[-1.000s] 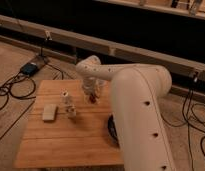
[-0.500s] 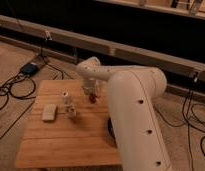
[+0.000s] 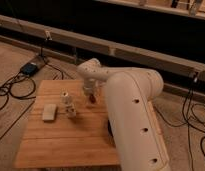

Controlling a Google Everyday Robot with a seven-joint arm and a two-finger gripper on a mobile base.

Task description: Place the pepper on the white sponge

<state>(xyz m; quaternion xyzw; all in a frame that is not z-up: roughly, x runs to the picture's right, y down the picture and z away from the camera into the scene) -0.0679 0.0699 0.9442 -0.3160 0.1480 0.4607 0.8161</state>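
The pepper (image 3: 91,99) shows as a small dark red thing just under my gripper (image 3: 90,93), near the middle of the wooden table (image 3: 61,145). Whether it is held or lying on the table I cannot tell. The white sponge (image 3: 49,112) lies flat on the table's left side, well to the left of the gripper and apart from it. My white arm reaches in from the lower right, and its wrist (image 3: 91,72) bends down over the table's middle.
A small pale bottle (image 3: 65,96) and a small white cup (image 3: 71,110) stand between the sponge and the gripper. A dark bowl edge (image 3: 109,131) peeks out behind my arm. Cables and a blue box (image 3: 30,67) lie on the floor at left.
The big arm segment has shifted slightly left over the table's right side. The gripper has stayed over the same spot near the pepper. The sponge, bottle and cup have not moved.
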